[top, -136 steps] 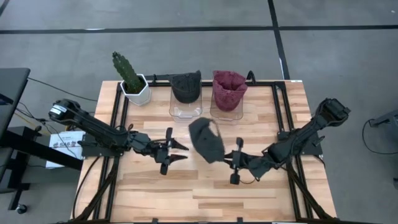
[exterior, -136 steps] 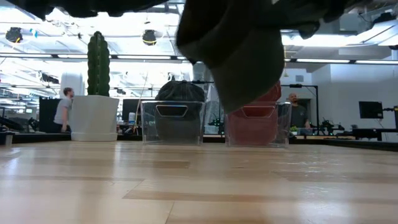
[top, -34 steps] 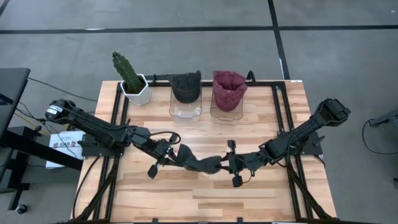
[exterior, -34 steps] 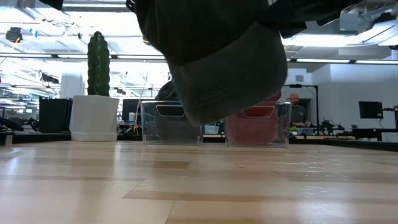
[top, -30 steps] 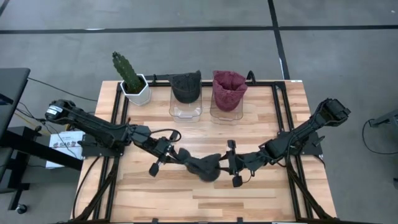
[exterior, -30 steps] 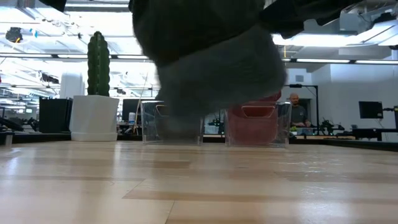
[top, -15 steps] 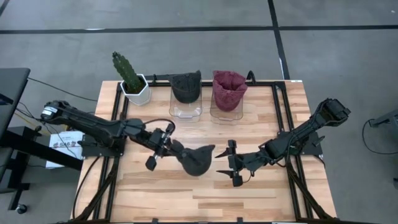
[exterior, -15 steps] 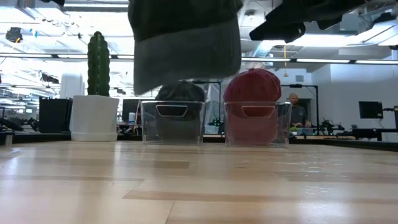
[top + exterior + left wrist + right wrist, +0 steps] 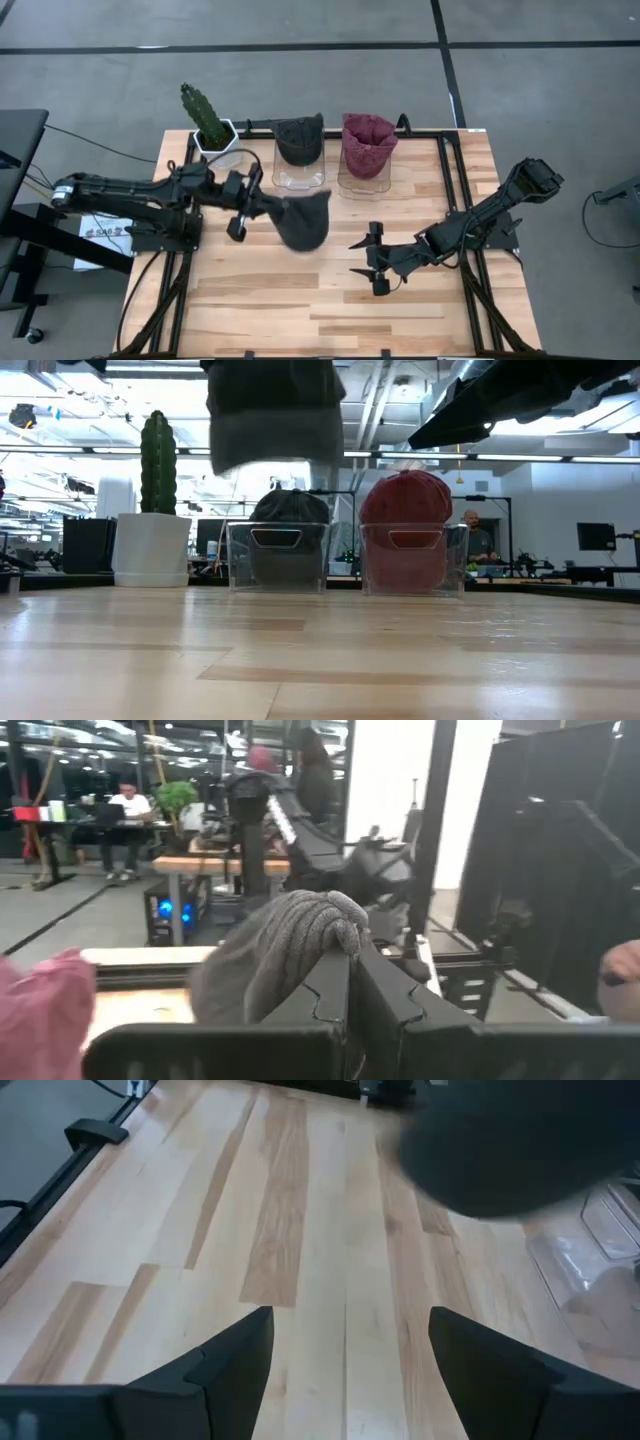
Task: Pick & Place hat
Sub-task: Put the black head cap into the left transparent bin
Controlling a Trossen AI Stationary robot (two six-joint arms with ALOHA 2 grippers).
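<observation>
In the high view the left end effector is pinching the dark grey knit hat, which is hanging in the air just left of the frame's centre, above the wooden tabletop and just in front of the clear bin that is holding another dark hat. In the left wrist view the fingers are pressing together on a fold of the grey knit. In the low view the hat is showing at the upper left of centre, well clear of the tabletop. The right end effector is sitting right of centre in the high view, apart from the hat, with its fingers spreading wide and gripping nothing. At the upper middle of the high view a second clear bin is holding a maroon hat, and a cactus in a white pot is standing at the upper left of the tabletop.
</observation>
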